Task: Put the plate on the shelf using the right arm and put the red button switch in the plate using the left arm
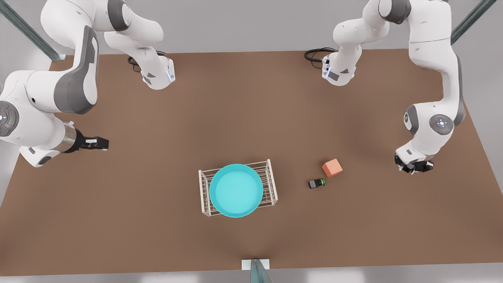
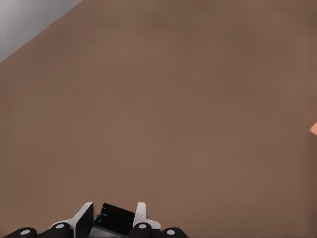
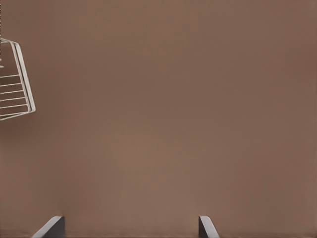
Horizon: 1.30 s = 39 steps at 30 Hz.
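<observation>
Front view: the plate (image 1: 235,190) lies on the shelf (image 1: 270,184). The right pincer (image 1: 103,143) waits at that view's left, and the left pincer (image 1: 416,168) hangs near an orange cube (image 1: 332,168).

Left wrist view: the left pincer (image 2: 114,210) grips a dark block (image 2: 116,221) (cap colour hidden).

Right wrist view: the right pincer (image 3: 129,230) is spread wide above the surface (image 3: 173,124).

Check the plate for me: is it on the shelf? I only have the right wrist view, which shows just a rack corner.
Observer: Yes. The plate sits on top of the shelf. Your right gripper is open at the front view's left.
Operator: Left gripper?
Observer: The left gripper is at the front view's right, past the orange cube. It is shut on a small dark body, apparently the red button switch.
Operator: Anything in the plate?
Observer: Nothing. A green-capped switch lies beside the orange cube.
</observation>
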{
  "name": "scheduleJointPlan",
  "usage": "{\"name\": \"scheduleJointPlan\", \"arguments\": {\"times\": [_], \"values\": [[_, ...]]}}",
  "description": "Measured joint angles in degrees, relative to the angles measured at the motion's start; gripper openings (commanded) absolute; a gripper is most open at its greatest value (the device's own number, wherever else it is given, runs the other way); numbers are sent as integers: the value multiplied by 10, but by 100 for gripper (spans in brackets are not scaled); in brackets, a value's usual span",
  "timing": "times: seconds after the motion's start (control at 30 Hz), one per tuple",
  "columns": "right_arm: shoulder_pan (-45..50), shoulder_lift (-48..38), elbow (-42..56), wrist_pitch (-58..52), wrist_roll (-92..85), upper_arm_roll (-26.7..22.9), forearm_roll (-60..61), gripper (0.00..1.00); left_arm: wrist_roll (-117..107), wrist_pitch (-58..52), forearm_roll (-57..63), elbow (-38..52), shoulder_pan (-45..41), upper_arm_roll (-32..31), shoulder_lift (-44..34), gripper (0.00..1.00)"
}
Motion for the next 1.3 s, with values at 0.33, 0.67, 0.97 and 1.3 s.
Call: {"name": "scheduleJointPlan", "arguments": {"times": [0.33,0.67,0.97,1.3], "values": [[2,0,1,-3,-20,4,-2,100,-230,-299,-48,268,-190,-165,52,45],[2,1,1,-3,-26,4,-2,100,-544,-295,-57,455,-270,-202,195,45],[5,3,1,-2,-24,5,-2,100,-786,-102,-57,496,-317,-197,257,45],[7,4,1,4,-18,11,-1,100,-957,25,-56,547,-381,-151,340,49]]}}
